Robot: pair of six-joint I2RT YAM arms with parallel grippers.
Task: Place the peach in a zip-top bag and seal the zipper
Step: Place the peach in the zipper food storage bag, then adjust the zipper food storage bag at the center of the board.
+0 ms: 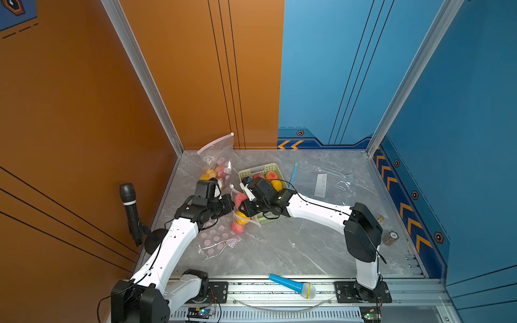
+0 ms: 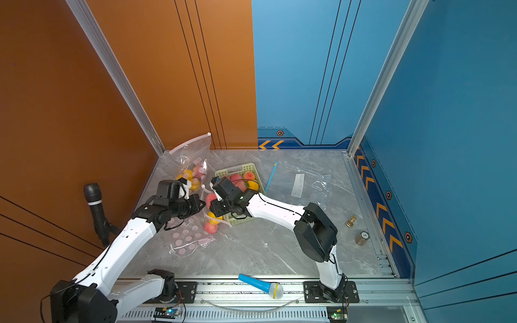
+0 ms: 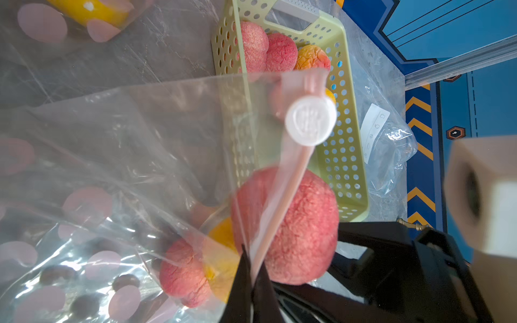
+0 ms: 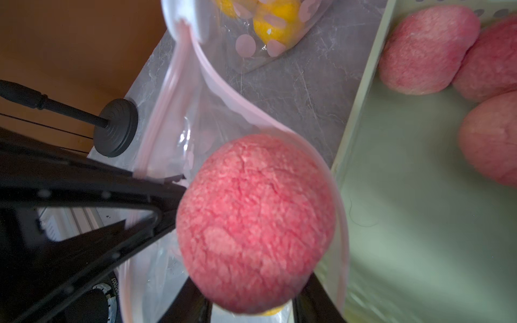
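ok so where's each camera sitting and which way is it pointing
both top views: high above the front edge, looking down on the table; left arm and right arm show.
left wrist: on the left arm, looking along the left end effector, shut on the zipper strip of the bag; basket beyond.
right wrist: on the right arm, looking along the right end effector, which holds the peach at the bag's mouth.
shared: all four show peach, bag and basket.

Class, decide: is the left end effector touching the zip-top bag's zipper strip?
Touching. The left wrist view shows the left end effector pinching the zipper strip between its fingertips.
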